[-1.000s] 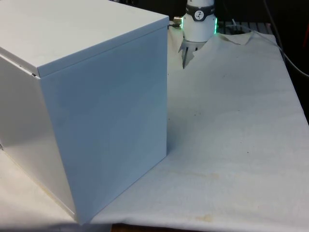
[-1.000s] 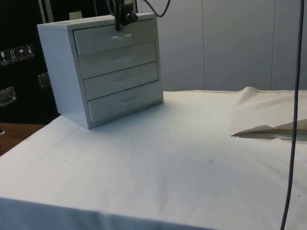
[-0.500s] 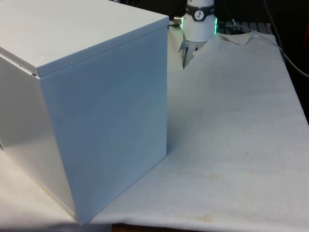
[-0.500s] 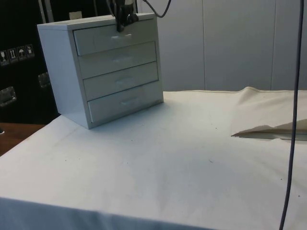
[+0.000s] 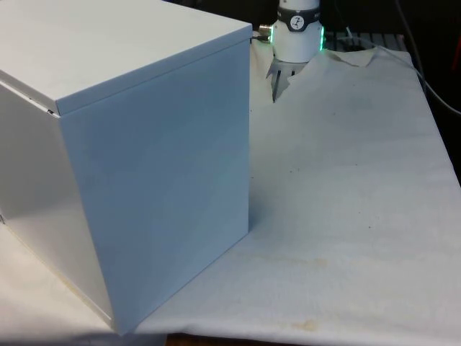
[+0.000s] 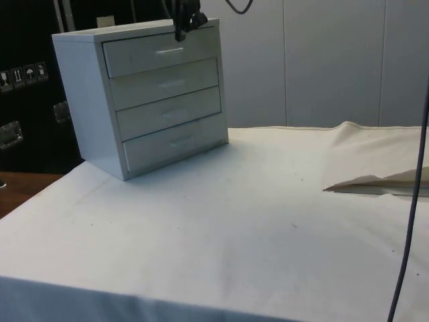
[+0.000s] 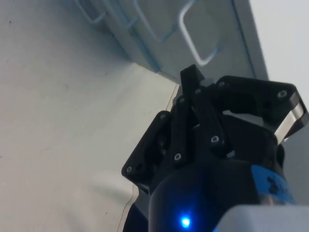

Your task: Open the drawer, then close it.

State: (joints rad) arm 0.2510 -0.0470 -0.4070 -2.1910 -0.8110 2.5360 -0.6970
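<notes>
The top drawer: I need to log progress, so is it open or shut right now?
Shut. In the side view the top drawer sits flush with the three below it, and the gripper is above its handle, apart from it.

Soft, even light; faint shadows

A big white chest of drawers (image 5: pixel 144 144) takes most of the front view's left. It shows only plain panels here: a flat top, one wide side panel and a narrower panel at the front view's left edge. It stands on the white cloth (image 5: pixel 346 216), which has a few small dark specks and some faint yellowish stains near the close edge. Behind the chest's far corner the white base of the robot arm (image 5: pixel 297 32) stands with a green glow around it. The cloth is wrinkled and raised there.
</notes>
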